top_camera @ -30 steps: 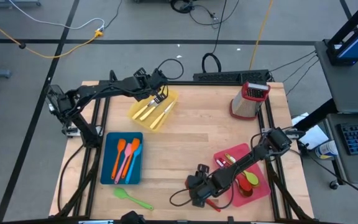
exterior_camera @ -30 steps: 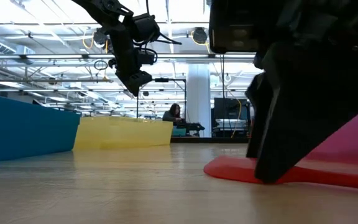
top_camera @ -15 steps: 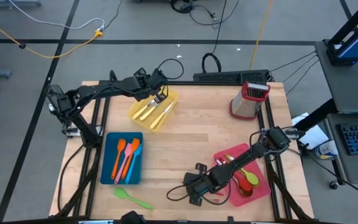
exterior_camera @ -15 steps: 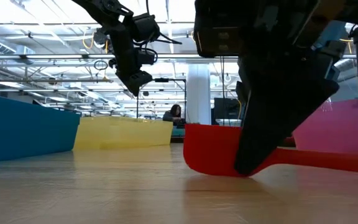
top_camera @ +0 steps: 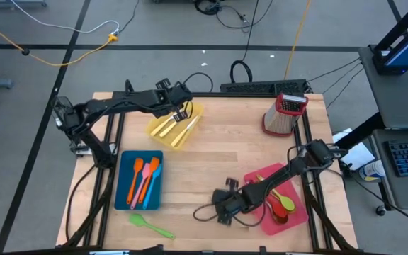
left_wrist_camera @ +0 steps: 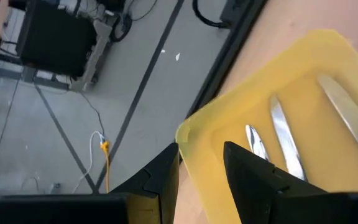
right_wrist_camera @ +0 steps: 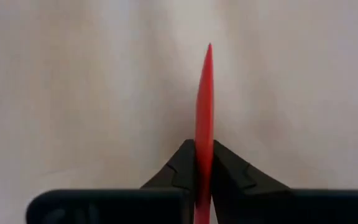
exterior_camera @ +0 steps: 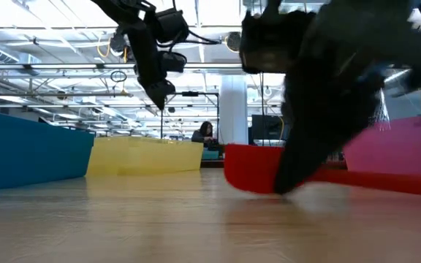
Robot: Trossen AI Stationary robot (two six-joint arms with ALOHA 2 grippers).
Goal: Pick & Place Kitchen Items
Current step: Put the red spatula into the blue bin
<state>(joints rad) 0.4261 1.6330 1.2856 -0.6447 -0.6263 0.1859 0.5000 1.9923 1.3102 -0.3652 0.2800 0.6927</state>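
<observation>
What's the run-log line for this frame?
right gripper: shut on red spatula, lifted beside red tray | left gripper: open, over yellow tray rim

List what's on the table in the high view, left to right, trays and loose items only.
Blue tray → green spatula → yellow tray → red tray; the box grater stands farther back, over much the same span as the red tray.

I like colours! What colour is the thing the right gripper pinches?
Red: the spatula, best seen in the right wrist view.
</observation>
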